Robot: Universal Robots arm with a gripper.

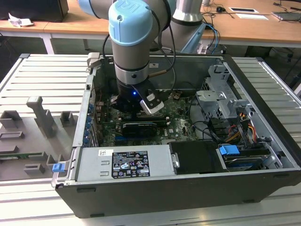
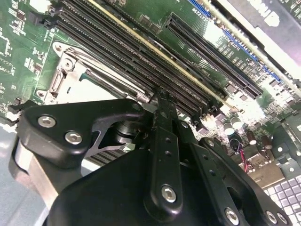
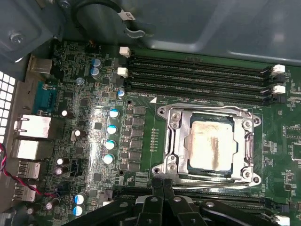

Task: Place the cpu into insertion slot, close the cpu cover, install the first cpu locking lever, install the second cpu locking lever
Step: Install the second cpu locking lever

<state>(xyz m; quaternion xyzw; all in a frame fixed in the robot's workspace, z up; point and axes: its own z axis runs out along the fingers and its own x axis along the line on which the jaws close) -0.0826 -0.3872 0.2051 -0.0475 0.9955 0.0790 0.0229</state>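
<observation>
The cpu (image 3: 210, 144) is sitting in the insertion slot (image 3: 195, 165) on the green motherboard (image 3: 141, 94), the cpu cover (image 3: 175, 141) lying closed around it. The gripper (image 3: 162, 183) is hovering just beside the socket's edge, fingers (image 3: 168, 188) pressed together, near the memory slots (image 3: 197, 75)

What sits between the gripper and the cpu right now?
In the first wrist view, just the cpu cover frame's near edge separates the gripper from the cpu.

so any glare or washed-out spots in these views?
First wrist view: the cpu top carries a pale sheen and the cpu cover glints. Second wrist view: board blown out past the memory slots. Exterior view: a blue light glows on the gripper.
</observation>
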